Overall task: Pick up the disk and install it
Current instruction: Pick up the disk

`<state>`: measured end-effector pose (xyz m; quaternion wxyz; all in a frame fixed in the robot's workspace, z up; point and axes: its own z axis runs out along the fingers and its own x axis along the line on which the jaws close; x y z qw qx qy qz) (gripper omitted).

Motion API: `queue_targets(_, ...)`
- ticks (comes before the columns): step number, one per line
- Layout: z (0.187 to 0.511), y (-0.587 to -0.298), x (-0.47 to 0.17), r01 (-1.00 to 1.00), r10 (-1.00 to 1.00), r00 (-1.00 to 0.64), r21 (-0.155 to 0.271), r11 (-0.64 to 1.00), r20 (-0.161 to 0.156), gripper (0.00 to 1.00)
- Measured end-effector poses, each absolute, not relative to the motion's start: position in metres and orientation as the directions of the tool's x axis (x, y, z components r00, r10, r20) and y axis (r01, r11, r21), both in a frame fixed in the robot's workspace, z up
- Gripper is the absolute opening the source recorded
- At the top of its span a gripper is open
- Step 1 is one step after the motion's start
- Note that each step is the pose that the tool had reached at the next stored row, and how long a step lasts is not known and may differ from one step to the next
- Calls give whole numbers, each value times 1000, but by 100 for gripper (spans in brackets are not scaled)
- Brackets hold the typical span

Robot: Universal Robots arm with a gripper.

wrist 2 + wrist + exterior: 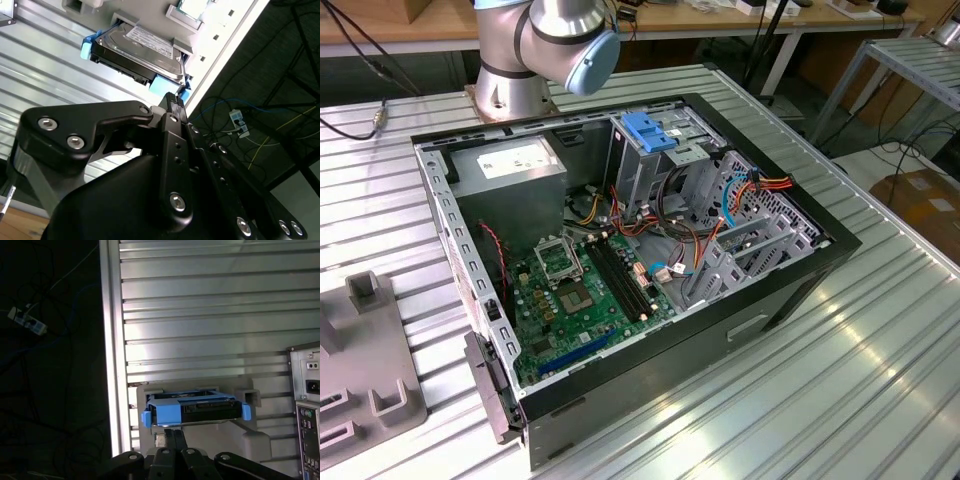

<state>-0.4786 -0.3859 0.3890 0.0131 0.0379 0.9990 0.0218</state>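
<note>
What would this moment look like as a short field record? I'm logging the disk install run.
computer case: open, motherboard exposed
disk: lying in a grey holder on the slatted table, outside the computer case
end effector: shut, at the disk's edge; contact unclear
install: not yet done

Loads of room over the bare table (860, 385) at the exterior view's right edge; cramped inside the case (765, 320), with cables (672, 195) around the cage (632, 170).
</note>
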Motion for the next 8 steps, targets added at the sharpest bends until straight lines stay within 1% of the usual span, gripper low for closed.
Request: queue_targets(8,389,-386,-479,73,74,-997,45,996,-24,10)
